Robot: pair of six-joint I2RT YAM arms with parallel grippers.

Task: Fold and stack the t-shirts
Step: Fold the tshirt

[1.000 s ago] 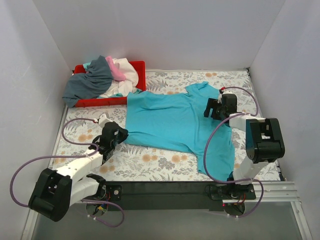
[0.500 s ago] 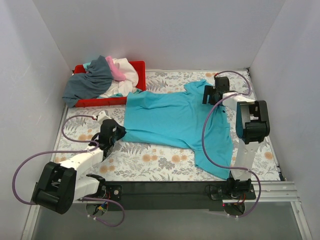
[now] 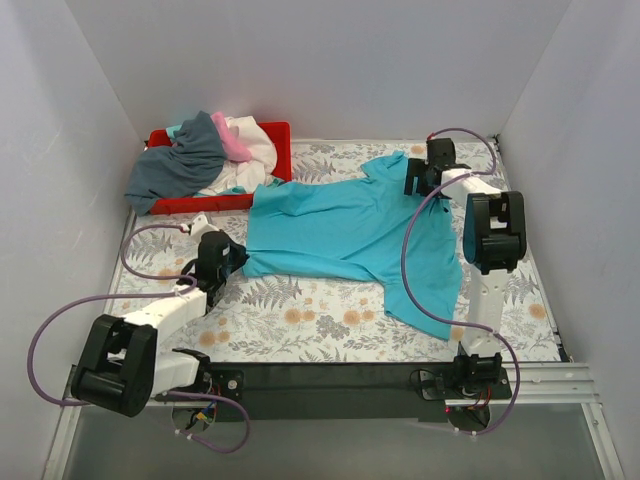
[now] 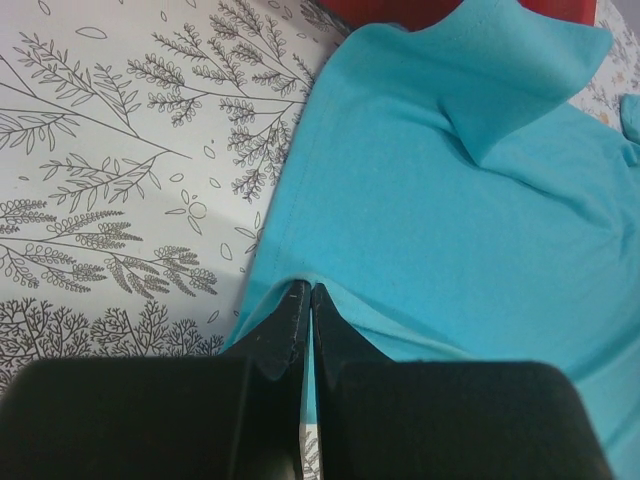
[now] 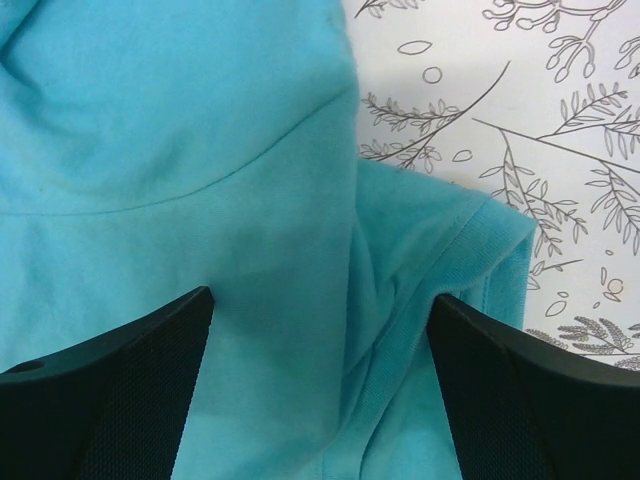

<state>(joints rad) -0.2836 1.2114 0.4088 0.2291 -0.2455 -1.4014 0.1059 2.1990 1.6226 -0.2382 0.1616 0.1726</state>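
Your turquoise t-shirt (image 3: pixel 340 235) lay spread across the middle of the floral table (image 3: pixel 300 320). It was mostly flat but creased, its near-left corner drawn to a point and one part trailing toward the near right. Your left gripper (image 4: pixel 308 292) had its fingers pressed together on that hem corner. Your right gripper (image 5: pixel 320 295) hung with fingers apart over a ribbed edge at the shirt's far right, gripping nothing. The heap of grey, white and pink t-shirts (image 3: pixel 200 160) sat in the red tray (image 3: pixel 280 150), far left.
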